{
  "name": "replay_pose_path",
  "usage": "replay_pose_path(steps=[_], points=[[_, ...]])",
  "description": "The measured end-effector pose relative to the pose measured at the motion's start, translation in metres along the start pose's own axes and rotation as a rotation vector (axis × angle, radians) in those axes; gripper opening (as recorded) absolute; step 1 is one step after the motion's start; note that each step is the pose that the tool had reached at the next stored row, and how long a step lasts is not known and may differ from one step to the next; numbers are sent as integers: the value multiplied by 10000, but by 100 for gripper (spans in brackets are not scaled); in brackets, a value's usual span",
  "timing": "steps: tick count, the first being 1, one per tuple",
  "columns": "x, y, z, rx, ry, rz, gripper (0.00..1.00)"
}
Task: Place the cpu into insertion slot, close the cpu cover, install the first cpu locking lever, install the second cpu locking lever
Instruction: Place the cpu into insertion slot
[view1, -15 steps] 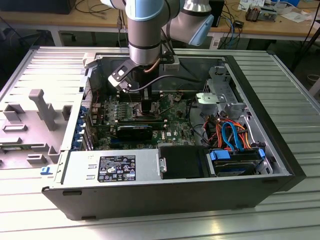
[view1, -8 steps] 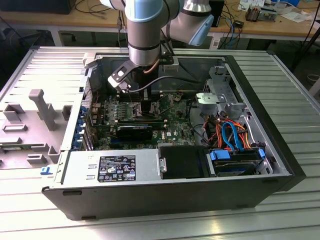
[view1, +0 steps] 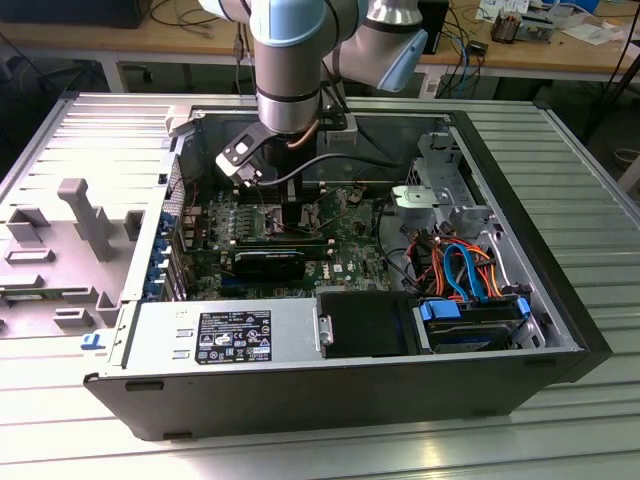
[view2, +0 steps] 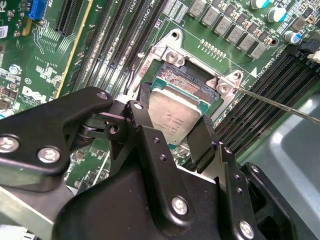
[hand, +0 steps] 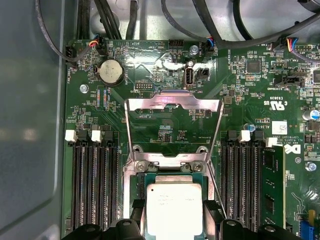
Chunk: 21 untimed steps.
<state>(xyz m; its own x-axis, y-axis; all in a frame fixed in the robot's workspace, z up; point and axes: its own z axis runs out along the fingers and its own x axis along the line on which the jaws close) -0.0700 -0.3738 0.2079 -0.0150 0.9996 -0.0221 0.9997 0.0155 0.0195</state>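
Note:
The cpu (view2: 169, 111) is a flat silvery square gripped by its two opposite edges in my gripper (view2: 176, 125), which is shut on it. It hangs just over the insertion slot (view2: 184, 80), whose gold contact field shows beyond the chip's far edge. In the first wrist view the cpu (hand: 174, 202) sits between the black fingers (hand: 214, 216) at the socket's metal rim (hand: 165, 161). The cpu cover (hand: 172, 101) stands swung open behind the socket. A thin lever rod (view2: 280, 104) sticks out beside it. In the exterior view my gripper (view1: 283, 196) reaches down into the open computer case.
Black memory slots (hand: 95, 185) flank the socket, with one module (hand: 270, 185) fitted. A coin battery (hand: 111, 71) and cables (hand: 115, 20) lie beyond the cover. In the case are a power supply (view1: 230, 335), a drive bay (view1: 470, 322) and coloured cables (view1: 462, 266).

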Motion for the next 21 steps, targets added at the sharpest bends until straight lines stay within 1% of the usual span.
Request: replay_pose_path(steps=[4, 8, 12, 16, 21], points=[[1, 0, 3, -1, 1, 0, 55], [11, -3, 25, 0, 0, 2, 55], [15, -26, 31, 0, 1, 0, 55], [16, -68, 43, 1, -1, 21, 55], [16, -47, 55, 1, -18, 26, 55]])
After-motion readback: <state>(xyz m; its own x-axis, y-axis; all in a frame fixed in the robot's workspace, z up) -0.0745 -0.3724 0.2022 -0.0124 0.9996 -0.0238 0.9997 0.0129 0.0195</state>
